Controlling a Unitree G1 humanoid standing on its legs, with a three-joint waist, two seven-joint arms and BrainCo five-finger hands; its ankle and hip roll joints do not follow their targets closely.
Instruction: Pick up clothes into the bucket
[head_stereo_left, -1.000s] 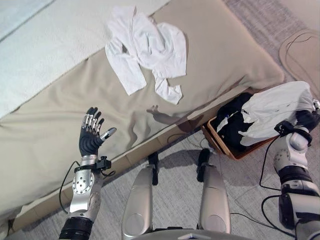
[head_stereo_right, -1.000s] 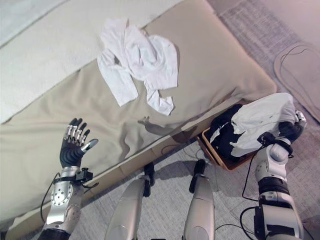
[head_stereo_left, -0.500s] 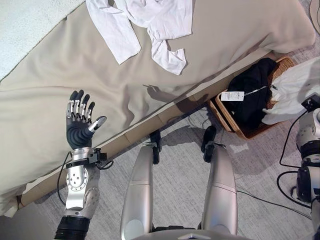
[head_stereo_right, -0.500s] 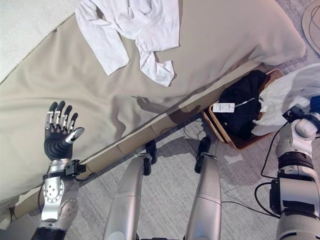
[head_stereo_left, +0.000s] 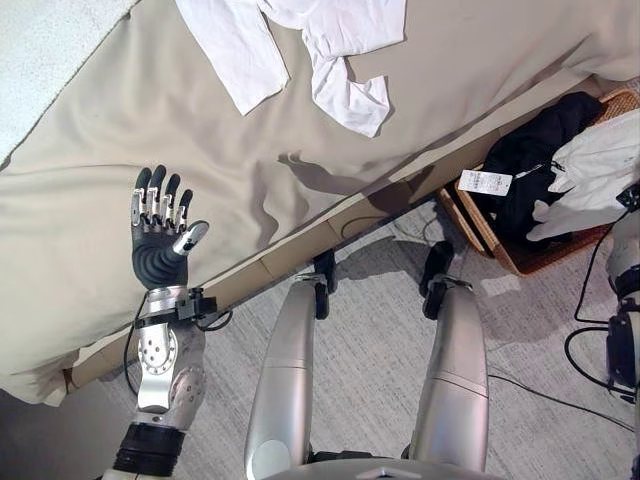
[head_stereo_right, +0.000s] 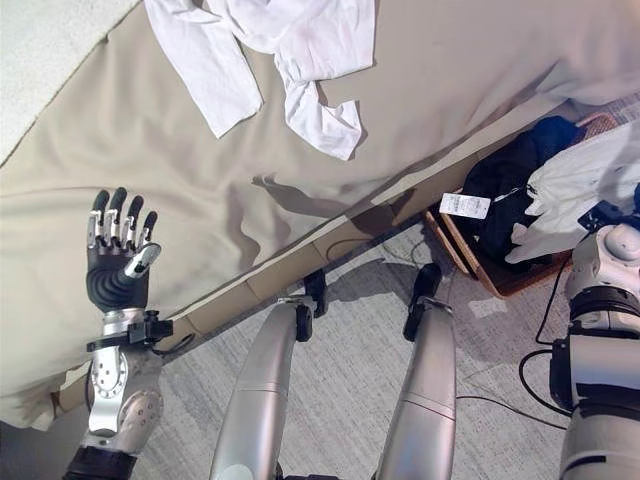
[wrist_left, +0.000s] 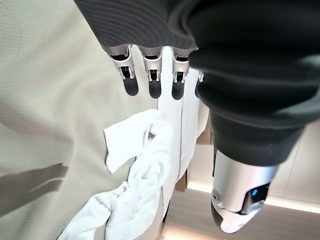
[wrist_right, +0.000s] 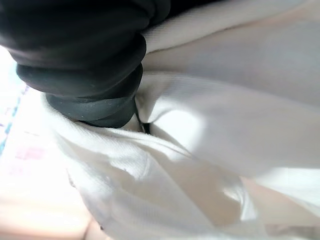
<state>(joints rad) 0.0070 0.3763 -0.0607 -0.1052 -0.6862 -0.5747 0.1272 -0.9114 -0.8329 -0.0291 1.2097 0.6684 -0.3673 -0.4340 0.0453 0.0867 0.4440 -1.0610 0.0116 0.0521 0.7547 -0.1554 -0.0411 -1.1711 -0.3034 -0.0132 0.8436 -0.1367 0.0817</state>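
Note:
A crumpled white garment (head_stereo_left: 320, 50) lies on the beige bed cover, also seen past my left hand's fingers (wrist_left: 152, 75) as white cloth (wrist_left: 135, 190). My left hand (head_stereo_left: 160, 250) is open, palm down, raised over the bed's near edge, holding nothing. To the right on the floor a brown woven basket (head_stereo_left: 530, 265) holds a black garment (head_stereo_left: 530, 160) with a white tag. A second white garment (head_stereo_left: 595, 175) drapes over the basket's right side and wraps my right hand (wrist_right: 85, 45), whose dark cover is pressed into that white cloth (wrist_right: 200, 125).
The bed's beige cover (head_stereo_left: 100, 150) hangs over a low wooden base (head_stereo_left: 300, 255). A white textured blanket (head_stereo_left: 40, 40) lies at the upper left. Grey carpet (head_stereo_left: 365, 330) runs between the bed and the basket.
The camera has shifted, so bed and basket sit higher and further right. The white garment on my right hand has come down from above the basket onto it. My left hand stays open.

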